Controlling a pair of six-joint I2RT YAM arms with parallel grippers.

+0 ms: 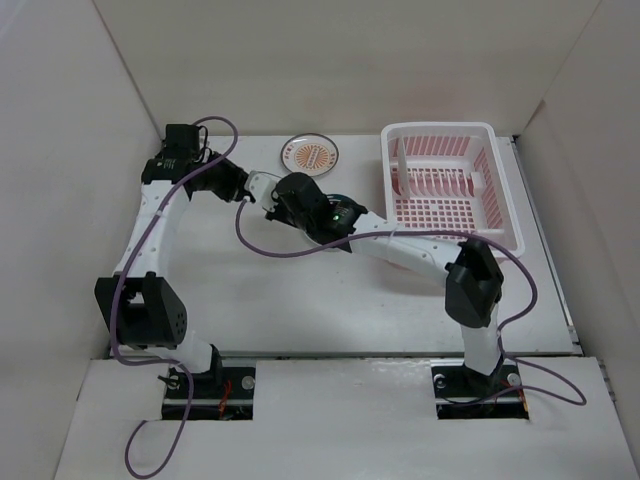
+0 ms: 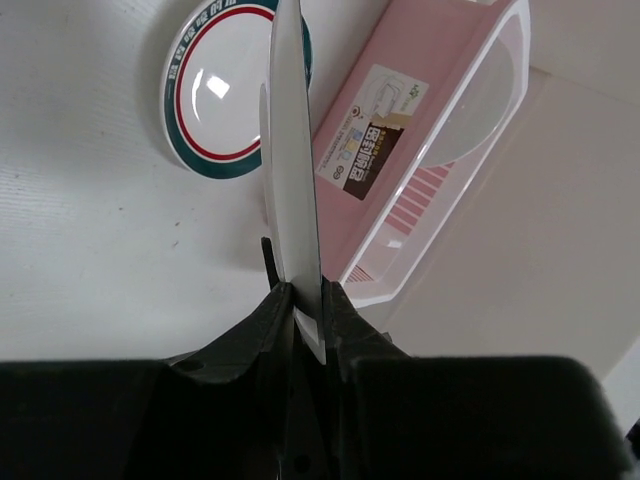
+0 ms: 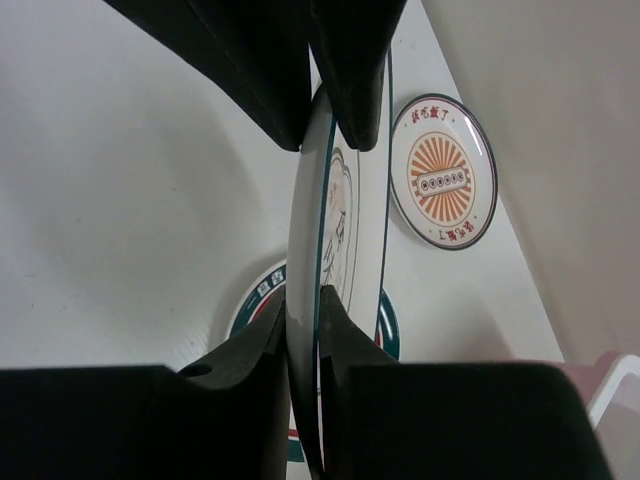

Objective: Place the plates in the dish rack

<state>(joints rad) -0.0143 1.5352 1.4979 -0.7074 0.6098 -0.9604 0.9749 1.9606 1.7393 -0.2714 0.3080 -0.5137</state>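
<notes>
Left gripper (image 2: 305, 295) and right gripper (image 3: 302, 305) both clamp one plate (image 2: 293, 150) (held on edge).

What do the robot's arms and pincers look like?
The left arm and right arm have white tubular links and bulky black joint housings. A thin purple cable loops along each. The left pincer and right pincer are matte black, each with two tapered fingers.
</notes>
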